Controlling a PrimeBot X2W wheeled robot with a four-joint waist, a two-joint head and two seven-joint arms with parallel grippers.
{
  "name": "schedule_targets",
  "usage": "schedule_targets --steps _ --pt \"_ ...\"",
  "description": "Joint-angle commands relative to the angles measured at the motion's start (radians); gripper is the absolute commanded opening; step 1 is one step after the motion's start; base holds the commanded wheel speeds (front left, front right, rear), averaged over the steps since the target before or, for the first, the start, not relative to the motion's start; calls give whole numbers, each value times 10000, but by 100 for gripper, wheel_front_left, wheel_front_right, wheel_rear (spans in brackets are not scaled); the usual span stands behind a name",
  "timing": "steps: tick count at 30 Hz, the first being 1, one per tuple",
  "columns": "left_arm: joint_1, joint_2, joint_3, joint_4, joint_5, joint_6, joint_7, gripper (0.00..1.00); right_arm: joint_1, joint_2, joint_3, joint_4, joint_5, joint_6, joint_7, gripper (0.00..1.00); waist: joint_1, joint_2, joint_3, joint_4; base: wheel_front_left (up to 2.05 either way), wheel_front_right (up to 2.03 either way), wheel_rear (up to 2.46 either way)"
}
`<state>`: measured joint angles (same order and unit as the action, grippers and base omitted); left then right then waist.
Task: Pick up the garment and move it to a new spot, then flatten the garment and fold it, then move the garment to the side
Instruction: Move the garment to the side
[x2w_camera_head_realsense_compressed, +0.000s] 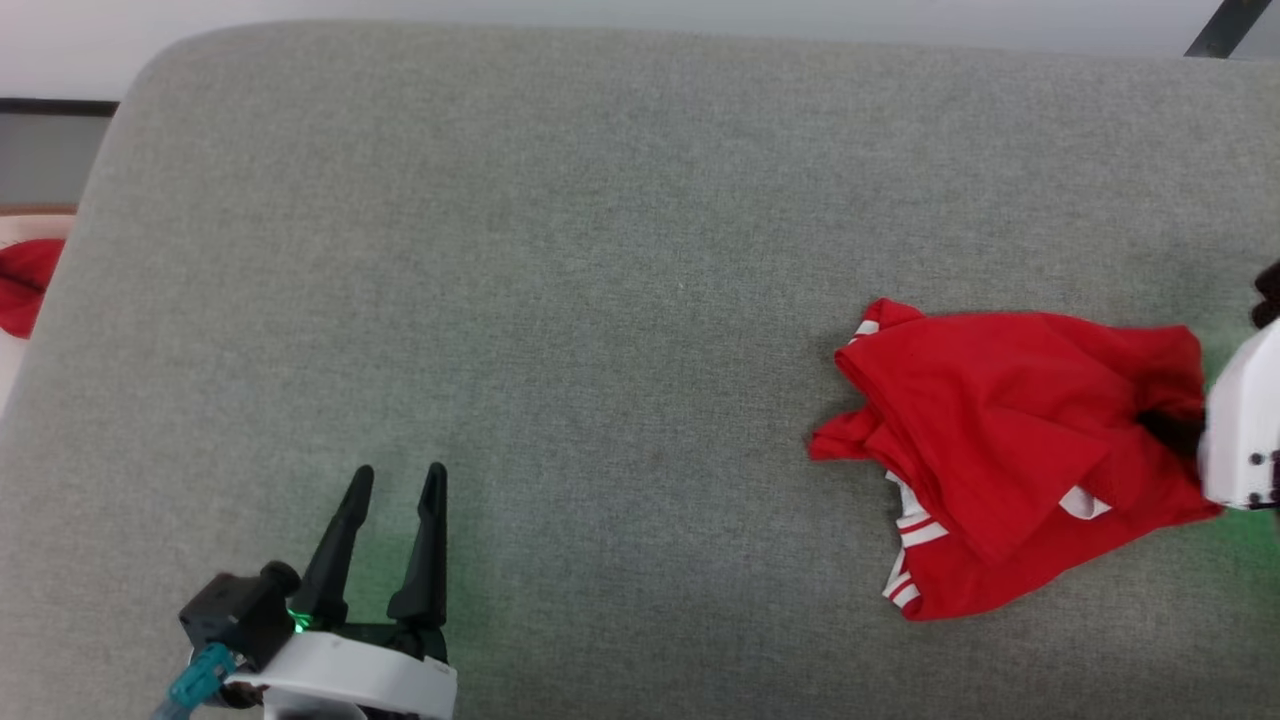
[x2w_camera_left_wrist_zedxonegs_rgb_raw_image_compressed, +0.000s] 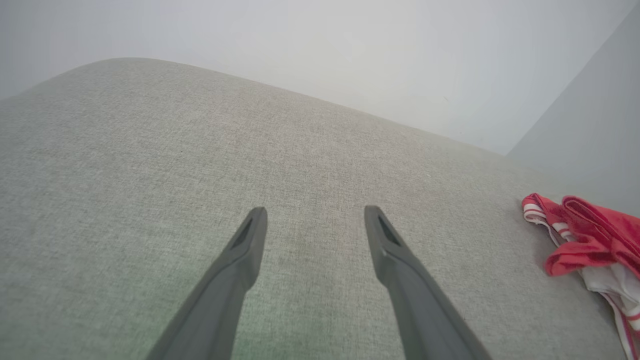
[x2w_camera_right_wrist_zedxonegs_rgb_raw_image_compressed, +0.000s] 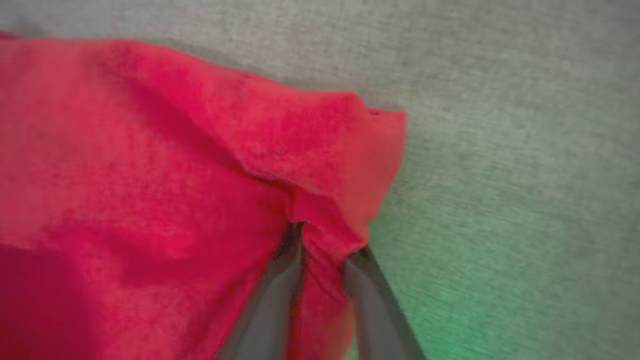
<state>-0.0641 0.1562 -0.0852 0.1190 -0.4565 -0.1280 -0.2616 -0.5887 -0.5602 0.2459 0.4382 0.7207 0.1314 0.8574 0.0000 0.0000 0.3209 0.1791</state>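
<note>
Although the grey upholstered surface (x2w_camera_head_realsense_compressed: 600, 250) spans nearly the whole head view, the work at this moment is confined to its right side. There the garment (x2w_camera_head_realsense_compressed: 1000, 440) lies in a crumpled heap, resting on the surface with red layers overlapping. Striped trim (x2w_camera_head_realsense_compressed: 915, 530) shows along its lower left edge. No number is visible.

The left gripper (x2w_camera_head_realsense_compressed: 399, 470) sits at the lower left, well apart from the garment. Its fingers are spread wide with nothing between them, above the cloth of the surface.

The right gripper (x2w_camera_right_wrist_zedxonegs_rgb_raw_image_compressed: 330, 240) is at the garment's right edge. In the right wrist view its two fingers stand close together with a puckered ridge of red cloth pinched between them. The hold looks shallow, taking one fold near the hem. How firm it is cannot be told.

A small red cloth scrap (x2w_camera_head_realsense_compressed: 25, 285) lies beyond the surface's left edge and is not part of the job.

Assessment: the first step, the pick-up, is in hand and not complete, since the heap is not lifted. Moving it to a new spot, flattening, folding and setting it aside all remain.
</note>
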Motion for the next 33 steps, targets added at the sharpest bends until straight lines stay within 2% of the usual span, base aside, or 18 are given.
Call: schedule_targets --steps 1,8,11,17,24,29,33 --pt "-152 5 0 31 46 -45 -36 100 587 495 464 324 66 -13 55 0 0 0 -3 -29 0 0 0" --pt "-231 160 -82 -56 200 -48 -25 100 590 610 260 107 425 -10 -794 0 0 0 -260 -340 0 0 0" --pt "-245 207 -158 -213 273 -49 -25 100 638 469 37 -53 679 -10 -1344 0 0 0 -368 -515 0 0 0" --pt "-329 310 -200 -691 461 -45 -24 100 1021 -412 -860 -343 1128 -13 -2322 0 0 0 -342 -994 0 0 0" --pt "-517 549 -344 -1030 542 -46 -22 100 1207 -1420 -1825 -249 823 -13 -3118 0 0 0 -55 -1604 0 0 0" --pt "-960 779 -572 -1257 624 -44 -22 100 581 -1826 -2221 -28 335 -13 -3493 0 0 0 280 -1921 0 0 0" --pt "-1418 970 -748 -1398 670 -43 -22 100 7 -1910 -2432 374 -173 -13 -3682 0 0 0 539 -2067 0 0 0"
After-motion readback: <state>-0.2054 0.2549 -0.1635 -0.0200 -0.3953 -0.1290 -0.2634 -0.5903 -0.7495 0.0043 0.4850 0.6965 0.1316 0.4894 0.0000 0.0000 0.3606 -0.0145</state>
